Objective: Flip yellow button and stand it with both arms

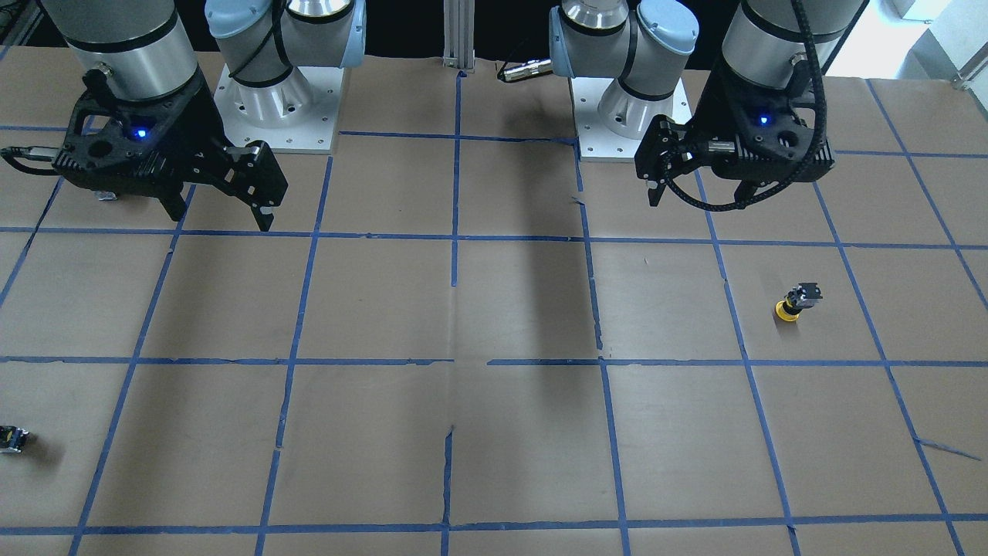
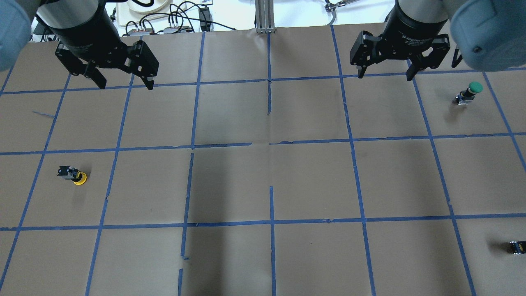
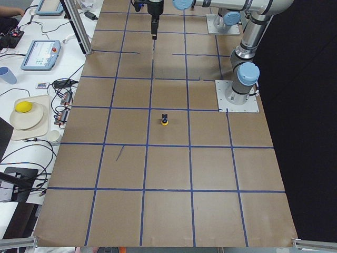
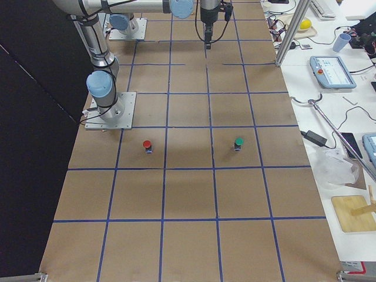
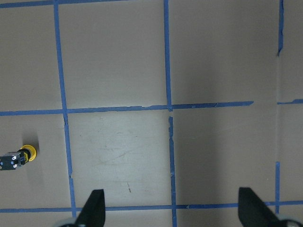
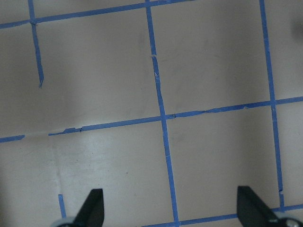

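Note:
The yellow button (image 1: 795, 302) rests cap down on the brown paper, grey block tilted upward, on my left side. It also shows in the overhead view (image 2: 74, 175), the exterior left view (image 3: 165, 120) and at the left edge of the left wrist view (image 5: 19, 157). My left gripper (image 2: 125, 85) hangs open and empty above the table, well away from the button toward the far side; it shows too in the front view (image 1: 698, 198) and its wrist view (image 5: 171, 210). My right gripper (image 2: 385, 76) is open and empty, high over the right half (image 1: 221, 217) (image 6: 170, 209).
A green-capped button (image 2: 470, 91) stands upright at the right, also in the exterior right view (image 4: 238, 143). A red-capped button (image 4: 147, 145) stands near the right arm's base plate (image 4: 110, 111). Its small dark block (image 2: 517, 247) shows at the right edge of the overhead view. Blue tape lines grid the paper.

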`<action>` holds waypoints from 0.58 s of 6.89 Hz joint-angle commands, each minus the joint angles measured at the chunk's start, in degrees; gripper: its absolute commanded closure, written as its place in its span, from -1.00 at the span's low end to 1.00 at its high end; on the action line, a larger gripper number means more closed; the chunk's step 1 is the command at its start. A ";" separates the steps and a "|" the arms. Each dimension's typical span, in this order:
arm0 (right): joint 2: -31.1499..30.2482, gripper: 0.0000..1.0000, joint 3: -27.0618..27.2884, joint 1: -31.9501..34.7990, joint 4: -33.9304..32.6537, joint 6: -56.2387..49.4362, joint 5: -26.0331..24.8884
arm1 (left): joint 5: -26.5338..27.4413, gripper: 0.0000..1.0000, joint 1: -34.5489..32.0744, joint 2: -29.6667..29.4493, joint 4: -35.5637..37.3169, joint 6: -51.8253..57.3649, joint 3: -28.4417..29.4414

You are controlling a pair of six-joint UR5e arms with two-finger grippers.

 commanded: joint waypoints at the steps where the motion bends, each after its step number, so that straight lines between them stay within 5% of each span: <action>1: 0.00 -1.00 -0.09 0.00 0.03 -0.09 0.01 | 0.07 -0.99 0.00 0.68 -0.10 -0.47 -0.93; 4: 0.18 -1.00 -0.09 -0.44 -0.06 -2.02 0.10 | 0.51 -0.99 0.17 1.21 0.25 0.58 -1.56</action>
